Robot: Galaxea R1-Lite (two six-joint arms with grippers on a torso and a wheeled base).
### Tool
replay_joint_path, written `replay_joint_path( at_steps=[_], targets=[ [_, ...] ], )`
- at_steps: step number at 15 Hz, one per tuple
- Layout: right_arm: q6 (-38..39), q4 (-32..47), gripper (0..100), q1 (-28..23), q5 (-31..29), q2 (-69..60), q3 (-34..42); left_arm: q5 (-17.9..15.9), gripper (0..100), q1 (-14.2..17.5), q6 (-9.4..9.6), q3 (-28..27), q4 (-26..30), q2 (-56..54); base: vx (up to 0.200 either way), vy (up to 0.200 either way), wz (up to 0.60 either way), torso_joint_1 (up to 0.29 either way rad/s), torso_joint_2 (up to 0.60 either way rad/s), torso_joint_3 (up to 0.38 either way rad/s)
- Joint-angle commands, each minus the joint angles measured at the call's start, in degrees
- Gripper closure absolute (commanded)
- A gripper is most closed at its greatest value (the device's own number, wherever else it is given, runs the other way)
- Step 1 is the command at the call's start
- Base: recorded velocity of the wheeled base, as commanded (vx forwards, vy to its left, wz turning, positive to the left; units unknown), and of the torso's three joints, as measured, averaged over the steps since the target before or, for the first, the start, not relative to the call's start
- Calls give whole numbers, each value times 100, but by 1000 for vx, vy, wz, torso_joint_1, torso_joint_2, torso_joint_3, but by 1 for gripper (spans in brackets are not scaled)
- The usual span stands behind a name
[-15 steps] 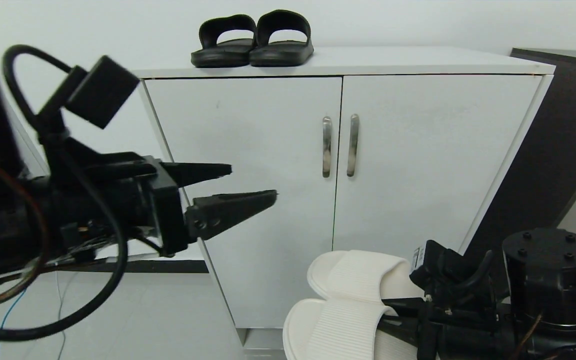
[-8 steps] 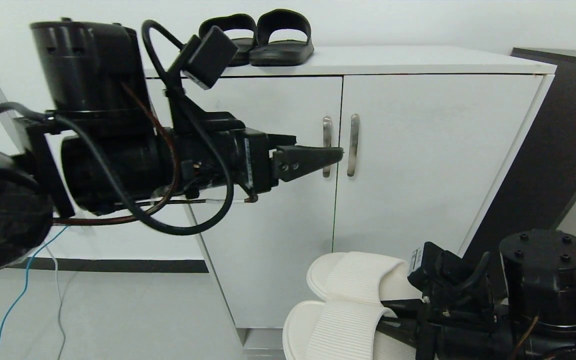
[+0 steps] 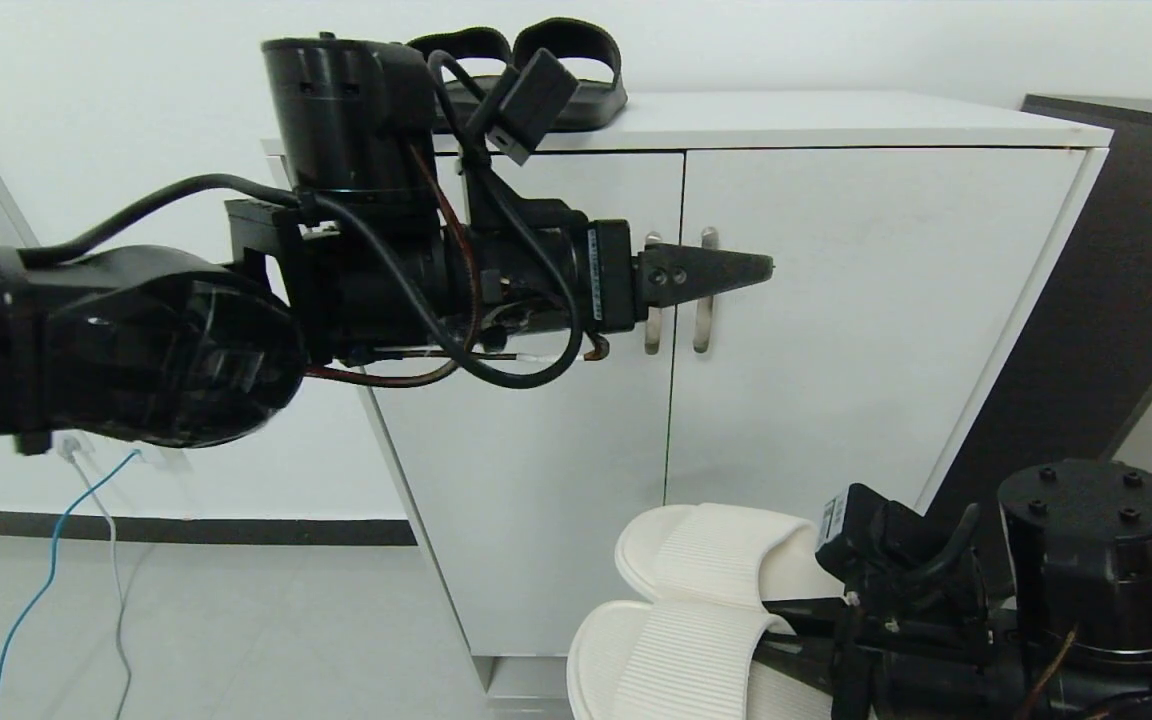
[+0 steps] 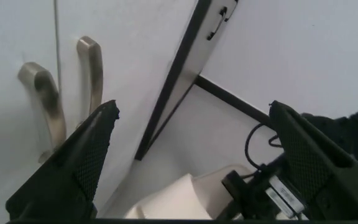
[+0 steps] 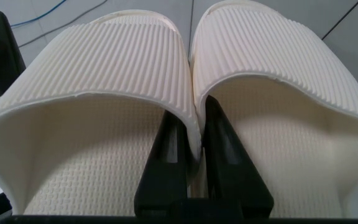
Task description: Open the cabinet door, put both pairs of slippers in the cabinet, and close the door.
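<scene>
Cabinet (image 3: pixel 836 300) with both doors shut. Left pincer (image 3: pixel 751 268) hangs level in front of the two upright metal handles (image 3: pixel 702 325) where the doors meet, its fingers spread wide and holding nothing. Seen from its wrist, the handles sit beyond one finger (image 4: pixel 73 168), outside the gap. This nearer arm probably needs a sideways shift to straddle one handle. Right pincer (image 5: pixel 192 124), low down, pinches the white slippers (image 3: pixel 706 560) together. Black slippers (image 3: pixel 586 35) rest on the cabinet top.

Left gripper (image 3: pixel 762 268) risen and swung rightward, now level with the cabinet door handles (image 3: pixel 703 332)
</scene>
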Motion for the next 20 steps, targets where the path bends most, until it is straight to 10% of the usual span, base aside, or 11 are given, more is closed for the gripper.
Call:
replay_joint_path(
  at_steps=[1, 8, 16, 17, 20],
  targets=[
    [-6, -3, 100, 2, 1, 7, -2, 126, 0, -59, -7, -226, -1, 345, 0, 0, 0, 0, 0, 0],
    [-6, -3, 100, 2, -7, 7, -2, 1392, 0, -218, 1, -384, -1, 512, 0, 0, 0, 0, 0, 0],
    [-6, -3, 100, 2, -7, -2, 7, 1462, 0, -385, -113, -1069, -45, 1268, 0, 0, 0, 0, 0, 0],
    [-6, -3, 100, 2, -7, -2, 7, 1471, 100, -411, -253, -1061, -45, 1242, 0, 0, 0, 0, 0, 0],
    [-50, 6, 100, 2, -7, -11, 50, 1471, 100, -411, -297, -902, -45, 1101, 0, 0, 0, 0, 0, 0]
  ],
)
